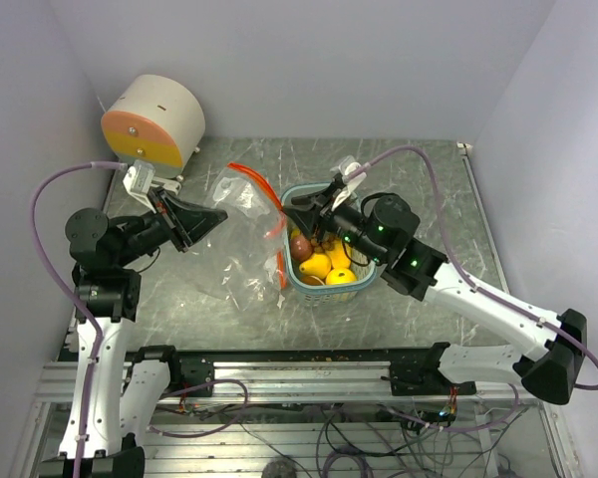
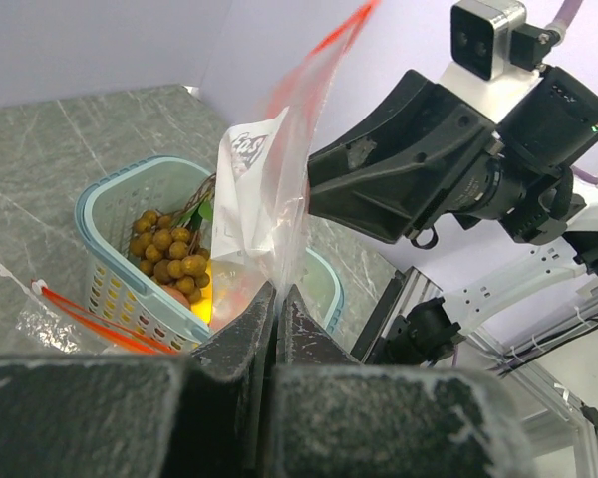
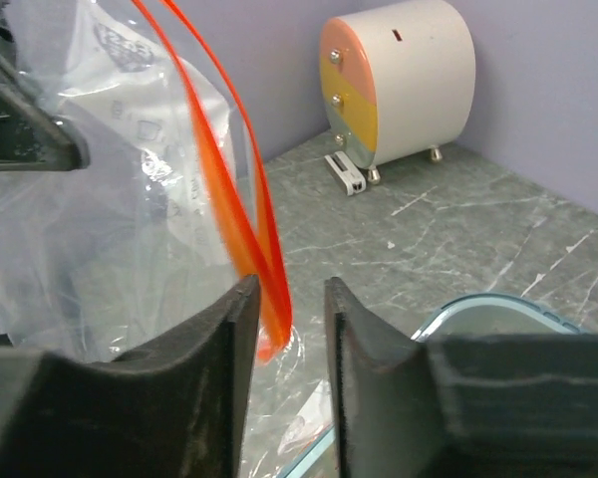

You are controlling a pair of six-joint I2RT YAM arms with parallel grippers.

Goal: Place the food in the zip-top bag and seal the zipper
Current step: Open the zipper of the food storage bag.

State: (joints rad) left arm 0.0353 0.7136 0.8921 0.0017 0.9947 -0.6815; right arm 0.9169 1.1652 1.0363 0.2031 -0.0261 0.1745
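A clear zip-top bag (image 1: 234, 234) with an orange zipper (image 1: 264, 184) hangs between my grippers, left of the light-blue basket (image 1: 364, 289). The basket holds yellow lemon-like fruits (image 1: 317, 265), a dark red fruit (image 1: 300, 245) and a brown grape bunch (image 2: 164, 254). My left gripper (image 1: 217, 217) is shut on the bag's film, as the left wrist view (image 2: 277, 289) shows. My right gripper (image 1: 291, 204) is open over the basket's far left rim. In the right wrist view the orange zipper (image 3: 249, 219) hangs between its spread fingers (image 3: 284, 299), unclamped.
A white drum with an orange and yellow face (image 1: 154, 121) stands at the back left; it also shows in the right wrist view (image 3: 399, 90). Lilac walls close in three sides. A metal rail (image 1: 299, 363) runs along the near edge.
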